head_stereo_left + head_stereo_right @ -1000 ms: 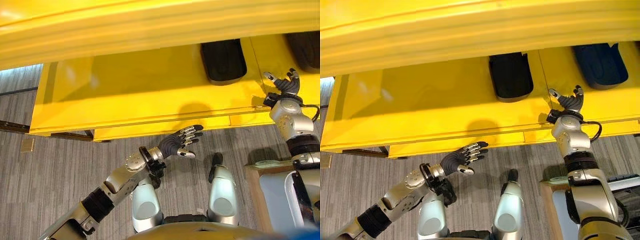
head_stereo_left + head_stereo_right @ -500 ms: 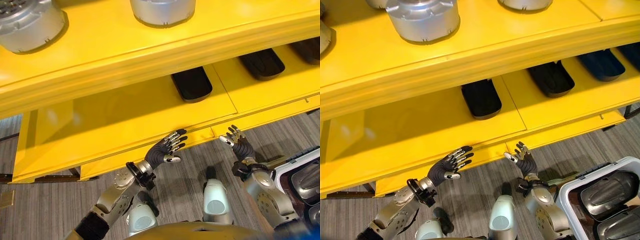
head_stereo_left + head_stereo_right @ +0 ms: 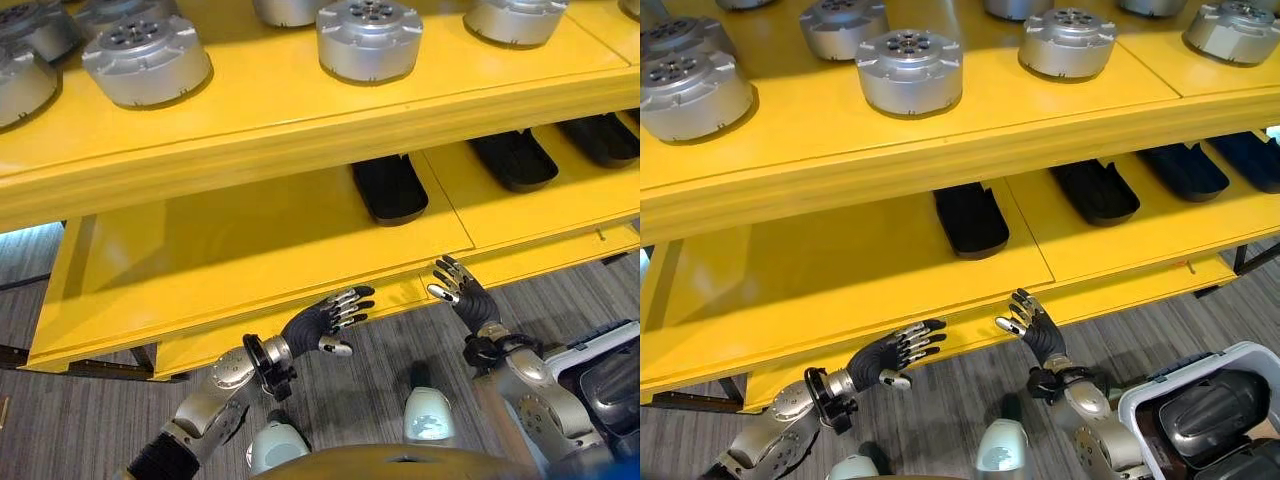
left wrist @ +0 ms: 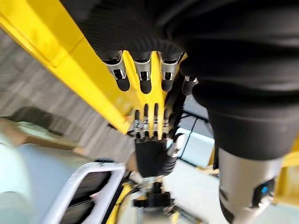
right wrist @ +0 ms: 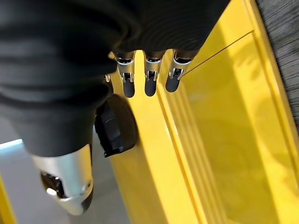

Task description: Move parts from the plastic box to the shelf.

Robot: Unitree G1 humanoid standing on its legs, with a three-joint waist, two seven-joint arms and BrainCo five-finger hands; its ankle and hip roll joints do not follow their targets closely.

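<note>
The camera has tilted up since half a second ago, so the shelf's (image 3: 300, 130) upper board with its row of round silver parts (image 3: 368, 38) is now in sight, and the box (image 3: 1200, 410) sits lower at the right edge of the views. Both hands have stayed in front of the lower board's front edge: the left hand (image 3: 322, 322) is held out flat with fingers straight and released, holding nothing, and the right hand (image 3: 458, 292) is raised, fingers spread and loose, likewise empty. Dark parts (image 3: 973, 218) lie on the lower board, their long axes running from the front edge toward the back. In the box at the lower right a dark part (image 3: 1210, 404) lies with its long axis slanting toward the shelf.
</note>
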